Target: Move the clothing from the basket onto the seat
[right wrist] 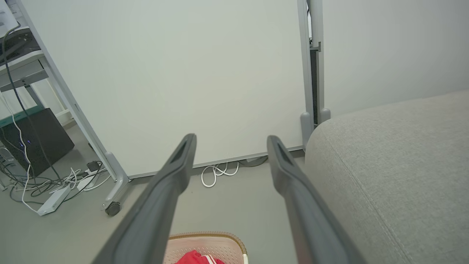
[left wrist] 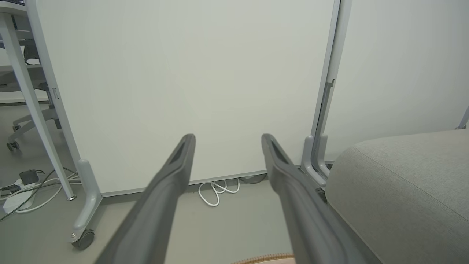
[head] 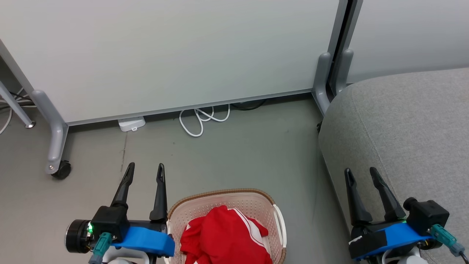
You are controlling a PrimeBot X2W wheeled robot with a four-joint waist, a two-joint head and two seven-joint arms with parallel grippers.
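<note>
The basket [head: 223, 192] sits on the floor [head: 256, 146] at the bottom centre of the head view, its near part cut off by the frame's bottom edge. The clothing [head: 223, 234] lies bunched inside it, red with white stripes, heaped up at the middle.

The left gripper [head: 146, 165] is at the lower left, its body just beside the basket's left rim. Its two fingers are apart and hold nothing, with the tips pointing up the frame over the floor. The right gripper [head: 360, 170] is at the lower right, its fingers likewise apart and empty, lying over the near left edge of the seat [head: 410, 124].

The seat takes up the right side of the frame. Its rounded edge curves from the upper right down towards the bottom, with a stitched seam just inside it. A strip of floor separates the basket's right handle [head: 281, 220] from the seat's side.

Above the basket a stretch of smooth grey-green floor runs up to a pale partition panel [head: 183, 47] across the top of the frame. A looped white cable [head: 199, 119] and a small white box [head: 131, 123] lie at the panel's foot. A grey leg on a black caster [head: 61, 169] stands at the left, well apart from the left gripper. Grey uprights [head: 322, 80] stand just beside the seat's far corner.
</note>
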